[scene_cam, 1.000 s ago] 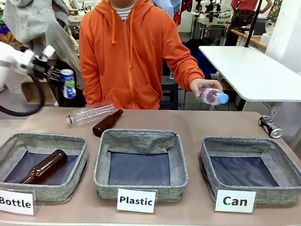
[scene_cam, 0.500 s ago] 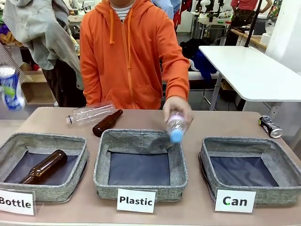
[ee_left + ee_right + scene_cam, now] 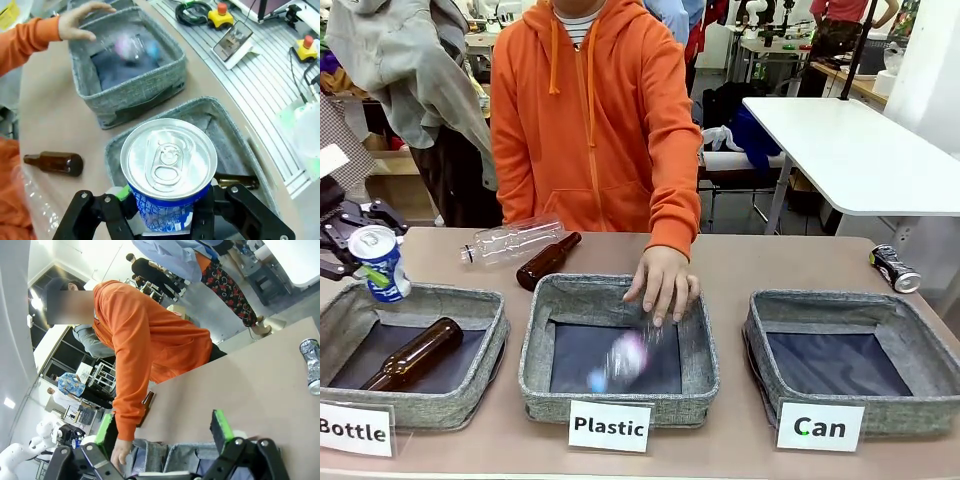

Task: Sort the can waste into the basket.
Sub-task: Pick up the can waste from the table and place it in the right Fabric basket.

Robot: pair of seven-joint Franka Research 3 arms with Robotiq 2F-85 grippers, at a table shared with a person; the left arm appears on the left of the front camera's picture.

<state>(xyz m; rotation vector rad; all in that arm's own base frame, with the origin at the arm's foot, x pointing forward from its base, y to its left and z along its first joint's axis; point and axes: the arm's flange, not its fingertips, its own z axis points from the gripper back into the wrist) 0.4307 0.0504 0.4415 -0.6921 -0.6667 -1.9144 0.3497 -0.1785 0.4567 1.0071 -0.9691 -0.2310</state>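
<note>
- Left gripper [image 3: 167,202]: jaws clamped on the blue and white can [image 3: 169,160], green pads on the side wall below the lid. Firm hold, by the look of it.
- Right gripper [image 3: 162,432]: jaws wide, nothing between them.
- The held can hangs over the far left corner of the Bottle basket [image 3: 420,292], clear of its rim. The Can basket [image 3: 850,300] is at the opposite end of the desk [image 3: 770,260], well apart, with the Plastic basket [image 3: 620,283] between.
- Risk 1: a release here drops the can in with the brown bottle [image 3: 415,355], the wrong bin.
- Risk 2: the straight path to the Can basket crosses the Plastic basket, where the person's hand [image 3: 662,285] sits over the far rim above a blurred plastic bottle [image 3: 620,360]. Collision likely if the arm goes low.
- Risk 3: thin can wall. Too much squeeze dents it. It also sits tilted in the jaws, so a fast swing could slip it.
- Risk 4: the left arm reaching across could meet the right arm.
- Held can: blue body with white print, bright silver lid with the pull tab lying flat. Dents visible in the lower body.
- Dark can [image 3: 895,268]: lies on its side near the right desk edge, just behind the Can basket, silver end outward. The body looks crinkled. A nudge could roll it off the desk.
</note>
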